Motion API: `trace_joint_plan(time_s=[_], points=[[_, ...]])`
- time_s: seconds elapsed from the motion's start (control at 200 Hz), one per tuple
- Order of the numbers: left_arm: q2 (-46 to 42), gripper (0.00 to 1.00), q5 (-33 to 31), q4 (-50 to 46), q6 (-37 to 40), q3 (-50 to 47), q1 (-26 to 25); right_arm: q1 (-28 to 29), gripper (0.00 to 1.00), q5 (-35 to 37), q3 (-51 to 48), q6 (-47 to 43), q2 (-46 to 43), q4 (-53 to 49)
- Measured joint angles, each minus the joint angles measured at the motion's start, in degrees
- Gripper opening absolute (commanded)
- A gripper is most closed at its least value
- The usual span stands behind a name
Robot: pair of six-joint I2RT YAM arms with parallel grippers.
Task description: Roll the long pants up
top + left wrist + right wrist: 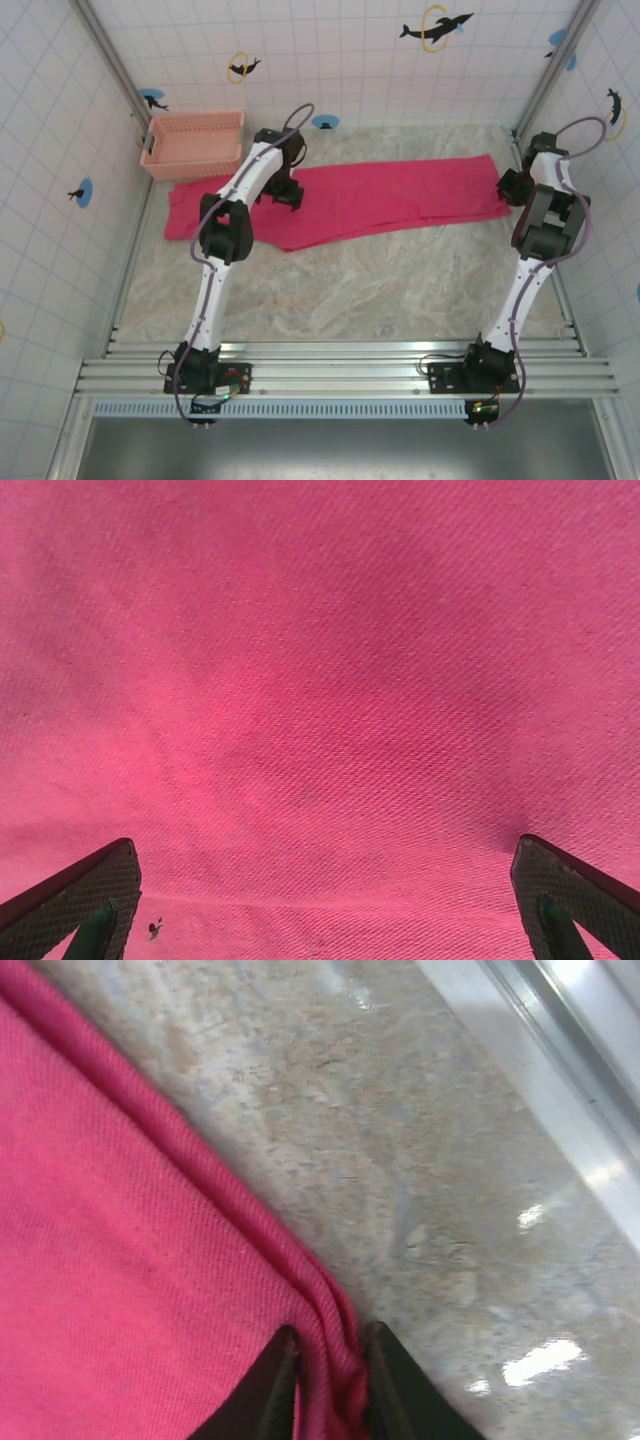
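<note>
- A marble-patterned table [380,290] sits between white tiled walls [350,70]. A salmon-pink lattice basket [193,143] stands in its far left corner.
- The long pants [400,195] lie flat across the far half, from near the basket almost to the right edge.
- The left gripper [285,192] is close over the cloth's left part, jaws spread wide.
- The right gripper [330,1360] is at the pants' right end, jaws pinching the cloth's folded edge.

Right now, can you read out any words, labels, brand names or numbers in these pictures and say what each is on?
No text can be read anywhere. The long pants are plain pink-red cloth with no label showing, the plastic lattice basket bears no print, and the dolphin stickers on the wall tiles have no letters.
</note>
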Motion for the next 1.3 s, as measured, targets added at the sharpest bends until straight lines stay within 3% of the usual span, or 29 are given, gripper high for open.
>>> trace_joint_plan(time_s=[0.035, 0.305, 0.671, 1.071, 1.296], points=[[0.1, 0.97, 0.4, 0.0, -0.3, 0.0, -0.2, 0.0, 0.00, -0.6, 0.0, 0.1, 0.0, 0.1], [2.0, 0.97, 3.8, 0.0, -2.6, 0.0, -1.4, -0.5, 0.00, -4.0, -2.4, -0.5, -1.5, 2.0], [3.2, 0.97, 8.0, -0.4, -6.1, 0.5, -2.4, -1.0, 0.00, -11.7, -10.5, -2.8, -15.0, 3.6], [3.7, 0.97, 14.4, 0.9, -11.8, 1.0, -11.3, -5.2, 0.00, -20.5, -18.7, -1.4, -27.3, 8.3], [4.7, 0.97, 21.9, 5.0, -18.6, 4.0, -15.9, -0.1, 0.00, -22.8, -23.7, 1.8, -37.2, 10.3]])
